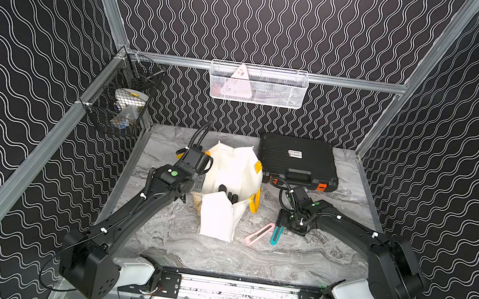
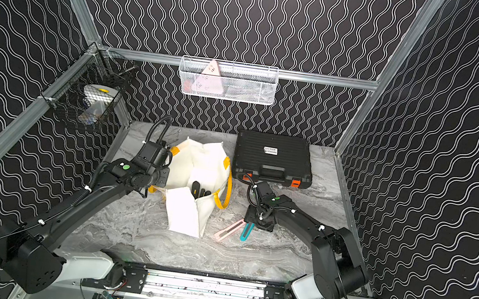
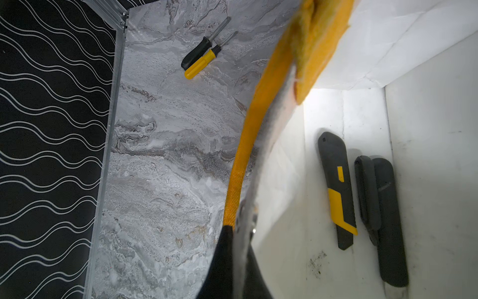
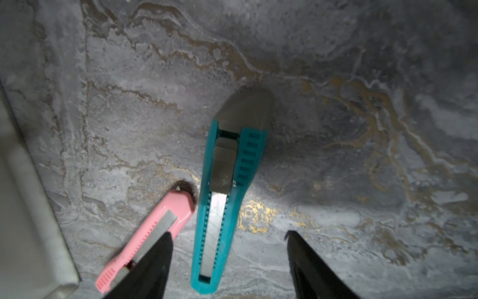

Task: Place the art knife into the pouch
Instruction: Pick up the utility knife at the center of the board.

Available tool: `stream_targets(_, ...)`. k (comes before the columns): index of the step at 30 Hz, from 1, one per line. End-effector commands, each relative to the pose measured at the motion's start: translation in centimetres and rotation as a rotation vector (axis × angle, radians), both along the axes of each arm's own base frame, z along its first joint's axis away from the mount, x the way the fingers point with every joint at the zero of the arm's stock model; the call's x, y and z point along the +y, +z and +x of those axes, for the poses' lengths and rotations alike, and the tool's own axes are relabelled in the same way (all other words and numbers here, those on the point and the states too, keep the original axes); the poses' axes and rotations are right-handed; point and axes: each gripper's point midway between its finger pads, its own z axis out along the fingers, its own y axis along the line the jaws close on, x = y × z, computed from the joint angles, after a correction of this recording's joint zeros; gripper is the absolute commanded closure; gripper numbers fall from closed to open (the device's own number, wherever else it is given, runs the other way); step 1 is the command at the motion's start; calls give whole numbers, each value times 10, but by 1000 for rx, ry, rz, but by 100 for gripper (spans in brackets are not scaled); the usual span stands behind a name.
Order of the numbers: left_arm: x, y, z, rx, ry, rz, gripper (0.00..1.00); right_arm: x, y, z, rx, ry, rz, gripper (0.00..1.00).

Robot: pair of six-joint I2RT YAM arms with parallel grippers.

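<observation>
The pouch (image 1: 216,219) is held open at frame centre, the teal art knife (image 1: 276,236) lying on the table (image 1: 217,257) to its lower right.
The pouch's soft rim is pinched between the left gripper (image 3: 239,240) jaws, pressed together. The right gripper (image 4: 228,233) jaws are spread either side of the teal art knife, not yet touching. It is judged light, stiff, slick plastic; its narrow sides at mid-body should be taken, clear of the pink knife (image 4: 155,227) just beside.

Seen were a white pouch (image 1: 219,220) with yellow handles (image 1: 258,167), a teal knife (image 1: 276,236), a pink knife (image 1: 258,234), a black case (image 1: 296,161) with orange latches (image 1: 322,186), a grey marbled table (image 1: 249,258) and black walls (image 1: 249,16) that bore white wavy lines.
</observation>
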Motion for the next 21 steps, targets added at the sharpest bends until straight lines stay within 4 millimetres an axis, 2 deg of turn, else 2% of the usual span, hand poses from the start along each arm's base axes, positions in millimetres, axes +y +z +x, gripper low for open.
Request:
stream_targets(1,-1,2,4,-17,-9,4,100,-5,-1,5,2,3,-49,35)
stream_targets(13,-3,4,3,-21,-14,-4,100,-6,-11,16,11,-12,-100,39)
stream_targets(21,-4,4,3,-19,-21,-5,100,3,-21,17,22,4,-111,42)
